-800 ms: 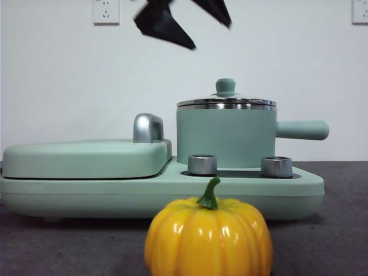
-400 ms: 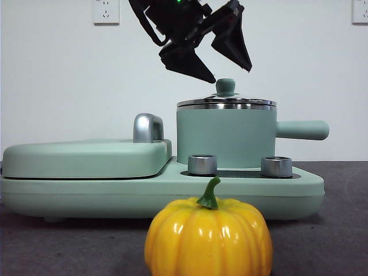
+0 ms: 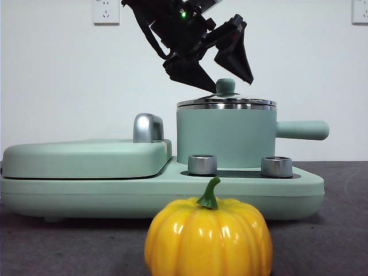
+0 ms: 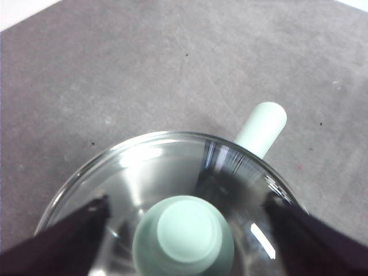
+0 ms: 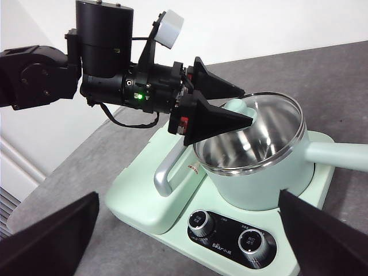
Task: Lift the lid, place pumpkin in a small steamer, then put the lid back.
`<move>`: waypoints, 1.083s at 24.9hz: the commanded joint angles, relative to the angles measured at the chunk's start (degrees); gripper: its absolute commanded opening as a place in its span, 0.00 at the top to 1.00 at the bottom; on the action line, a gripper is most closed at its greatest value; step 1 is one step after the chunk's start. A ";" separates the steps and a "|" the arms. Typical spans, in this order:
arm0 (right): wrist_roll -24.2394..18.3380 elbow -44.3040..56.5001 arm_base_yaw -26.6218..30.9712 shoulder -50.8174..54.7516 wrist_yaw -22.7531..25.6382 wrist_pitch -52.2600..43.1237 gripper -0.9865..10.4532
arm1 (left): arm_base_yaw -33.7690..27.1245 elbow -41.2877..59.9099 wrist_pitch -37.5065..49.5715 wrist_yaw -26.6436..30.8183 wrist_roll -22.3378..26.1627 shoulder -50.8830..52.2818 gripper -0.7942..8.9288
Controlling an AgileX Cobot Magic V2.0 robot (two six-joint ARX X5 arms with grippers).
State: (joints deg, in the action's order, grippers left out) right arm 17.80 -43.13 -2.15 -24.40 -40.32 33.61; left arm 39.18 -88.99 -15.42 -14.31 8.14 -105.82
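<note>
Open tabletop around pumpkin (image 3: 208,240)

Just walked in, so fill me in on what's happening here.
The left gripper is above the small steamer, its open jaws on either side of the knob on the lid, which sits on the pot. The pumpkin waits on the table in front. The right gripper hangs back, open.
</note>
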 commanded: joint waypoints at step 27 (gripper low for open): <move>-0.28 -0.83 -0.04 -0.37 1.75 1.57 0.48 | 0.22 -6.82 -4.81 0.00 1.57 1.70 0.83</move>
State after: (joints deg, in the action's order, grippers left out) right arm 17.80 -43.13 -2.15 -24.45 -38.76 35.59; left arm 39.13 -93.49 -21.45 -13.82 9.45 -105.45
